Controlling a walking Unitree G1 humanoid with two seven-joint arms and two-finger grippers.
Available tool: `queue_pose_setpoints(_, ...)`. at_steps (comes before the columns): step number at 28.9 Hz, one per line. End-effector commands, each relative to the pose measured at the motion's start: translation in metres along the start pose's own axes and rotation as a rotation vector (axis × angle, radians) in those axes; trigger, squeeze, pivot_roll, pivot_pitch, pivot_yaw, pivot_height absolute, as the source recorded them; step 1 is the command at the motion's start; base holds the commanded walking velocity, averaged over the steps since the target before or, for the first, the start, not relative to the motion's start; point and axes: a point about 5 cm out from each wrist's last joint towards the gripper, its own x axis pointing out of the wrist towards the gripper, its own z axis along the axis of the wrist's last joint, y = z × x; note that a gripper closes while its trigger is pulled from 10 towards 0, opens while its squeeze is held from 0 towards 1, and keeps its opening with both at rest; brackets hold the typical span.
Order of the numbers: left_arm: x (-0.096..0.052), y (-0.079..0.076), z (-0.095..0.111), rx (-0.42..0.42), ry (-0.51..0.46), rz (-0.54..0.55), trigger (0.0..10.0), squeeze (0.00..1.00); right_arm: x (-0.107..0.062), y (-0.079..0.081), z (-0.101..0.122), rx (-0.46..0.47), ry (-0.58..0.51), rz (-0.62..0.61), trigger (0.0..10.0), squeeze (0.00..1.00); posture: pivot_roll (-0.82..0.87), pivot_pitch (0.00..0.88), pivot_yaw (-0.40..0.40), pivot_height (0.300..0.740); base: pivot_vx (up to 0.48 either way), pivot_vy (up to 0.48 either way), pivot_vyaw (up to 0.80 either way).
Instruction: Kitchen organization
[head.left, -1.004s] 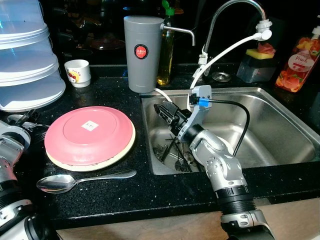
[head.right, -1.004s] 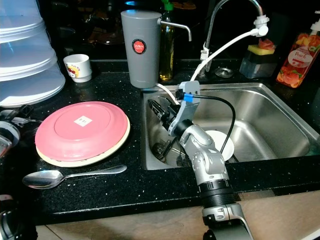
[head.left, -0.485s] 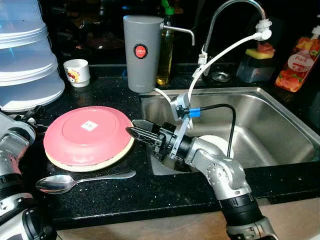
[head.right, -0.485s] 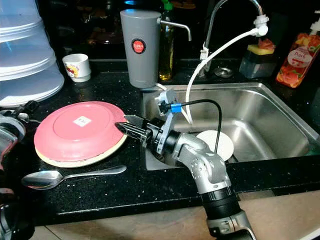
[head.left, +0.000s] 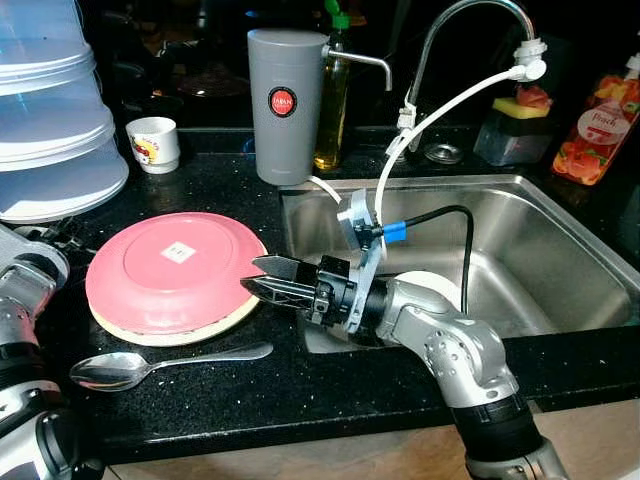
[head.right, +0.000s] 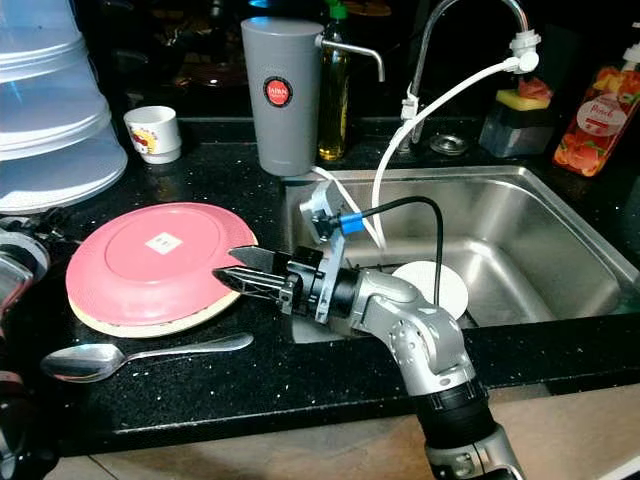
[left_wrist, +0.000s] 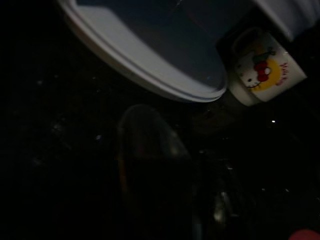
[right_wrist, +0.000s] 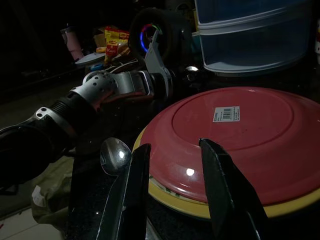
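1. On the far left stand the stacked translucent containers (head.left: 50, 110), and just beside them the small white cup (head.left: 157, 144). Our left gripper (head.left: 40, 240) waits at the left rim of the plates; we cannot tell if its fingers are open, because its wrist view is too dark.
2. The task's thing, we judge, is the pink plate (head.left: 172, 272). It lies upside down on a cream plate (head.left: 215, 322) on the black counter (head.left: 300, 380), left of the sink. A steel spoon (head.left: 150, 362) lies just in front of the plates, near the counter's front edge.
3. Our right gripper (head.left: 272, 287) is at the right rim of the pink plate, with both fingers parted and nothing between them. In the right wrist view the fingers (right_wrist: 222, 195) frame the rim from higher than where the two plates meet.
4. To do this step well, we should slide one finger under the pink rim and one over it, then close, so only the top plate comes up.
5. Room is narrow: the spoon is near the lower finger, and the sink (head.left: 560, 260) edge is directly behind the wrist.
6. Behind are the grey jug (head.left: 286, 105) and the faucet (head.left: 470, 40); lifting straight up looks free.
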Motion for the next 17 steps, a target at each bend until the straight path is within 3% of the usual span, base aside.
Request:
queue_pose_setpoints(1,0.000,0.002,0.006,-0.002,-0.018,0.012,0.0,0.00,0.000,0.005,0.000,0.003,0.008,0.026,10.0,0.00,0.10,0.072,-0.010,0.740,0.000,0.000,0.00)
queue_pose_setpoints(8,0.000,0.003,0.019,0.056,-0.078,0.027,0.0,0.00,0.000,0.006,0.001,0.005,0.007,0.032,10.0,0.00,0.09,0.057,-0.013,0.740,0.000,0.000,0.00)
queue_pose_setpoints(17,-0.004,-0.016,0.042,0.300,-0.186,0.014,0.0,0.00,0.002,0.007,0.002,0.009,-0.002,0.039,10.0,0.00,0.10,0.062,-0.014,0.740,0.000,0.000,0.00)
